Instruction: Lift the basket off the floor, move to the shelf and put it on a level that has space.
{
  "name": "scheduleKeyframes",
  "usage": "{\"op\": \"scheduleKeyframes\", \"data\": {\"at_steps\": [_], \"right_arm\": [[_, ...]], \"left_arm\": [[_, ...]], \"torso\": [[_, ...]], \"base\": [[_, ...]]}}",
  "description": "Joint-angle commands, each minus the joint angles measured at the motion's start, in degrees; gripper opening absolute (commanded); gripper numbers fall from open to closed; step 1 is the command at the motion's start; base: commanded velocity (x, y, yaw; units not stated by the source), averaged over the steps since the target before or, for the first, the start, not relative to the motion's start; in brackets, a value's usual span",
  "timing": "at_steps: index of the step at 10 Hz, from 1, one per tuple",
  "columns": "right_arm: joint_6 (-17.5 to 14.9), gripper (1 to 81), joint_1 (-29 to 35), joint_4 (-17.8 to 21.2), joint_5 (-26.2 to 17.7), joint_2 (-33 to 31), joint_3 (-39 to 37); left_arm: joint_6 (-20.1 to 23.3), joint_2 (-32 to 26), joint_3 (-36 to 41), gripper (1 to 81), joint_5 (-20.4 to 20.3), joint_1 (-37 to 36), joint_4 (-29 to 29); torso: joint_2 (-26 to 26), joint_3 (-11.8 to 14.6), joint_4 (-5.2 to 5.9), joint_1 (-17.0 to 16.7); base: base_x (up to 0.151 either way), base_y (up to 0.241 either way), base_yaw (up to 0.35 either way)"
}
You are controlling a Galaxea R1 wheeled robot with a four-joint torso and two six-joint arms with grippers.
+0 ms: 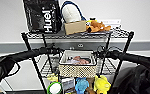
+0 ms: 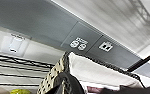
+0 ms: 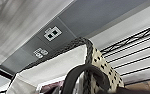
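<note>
The basket, beige woven with a dark rim, a white lining and a picture inside, is between my two arms at the front of the shelf, a black wire rack. It is at the height of the level, the mesh tier under the top one; I cannot tell whether it rests on the mesh. My left gripper is open at the basket's left end and my right gripper at its right end. In the wrist views the basket looms close, with a dark handle looped at its rim.
The top tier carries a black Huel bag, a white bag with blue straps, a cardboard box and an orange plush. Below the basket are blue and yellow toys. A grey socket panel runs along the wall behind.
</note>
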Motion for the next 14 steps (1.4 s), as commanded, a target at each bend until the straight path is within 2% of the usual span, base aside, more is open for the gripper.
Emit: {"op": "scheduleKeyframes", "data": {"at_steps": [1, 4, 6, 9, 13, 14], "right_arm": [[0.65, 81.1, 9.12, -0.47, 1.24, -10.95, 12.43], [1.00, 81.1, 7.89, -0.55, 2.13, -22.03, 26.50], [1.00, 81.1, 5.79, -0.55, 2.13, -28.74, 35.32], [1.09, 81.1, 2.00, -0.47, 2.13, -37.58, 44.60], [1.09, 81.1, -2.74, -0.29, 0.81, -45.26, 52.20], [1.18, 81.1, -3.80, 0.41, -1.56, -46.58, 52.55]], "left_arm": [[0.08, -7.83, 9.27, 81.1, 0.14, -9.69, -0.02], [0.08, -17.67, 21.84, 81.1, -1.17, -6.52, -0.37], [0.08, -25.08, 31.45, 81.1, -3.99, -3.36, -0.11], [0.08, -34.63, 42.15, 81.1, -6.63, 2.26, 0.78], [0.08, -41.87, 49.47, 81.1, -6.02, 8.23, 0.51], [-0.53, -42.75, 49.82, 81.1, -2.59, 10.17, 0.07]], "torso": [[0.00, 0.00, 0.00, 0.00], [0.00, 0.00, 0.00, 0.00], [0.00, 0.00, 0.00, 0.00], [0.00, 0.02, 0.00, 0.00], [-0.02, 0.05, 0.00, -0.02], [-0.02, 0.05, 0.00, -0.04]], "base": [[0.000, 0.000, 0.000], [0.000, 0.000, 0.000], [0.000, 0.000, 0.000], [0.000, 0.000, 0.000], [0.000, 0.000, 0.000], [0.000, 0.000, 0.000]]}}
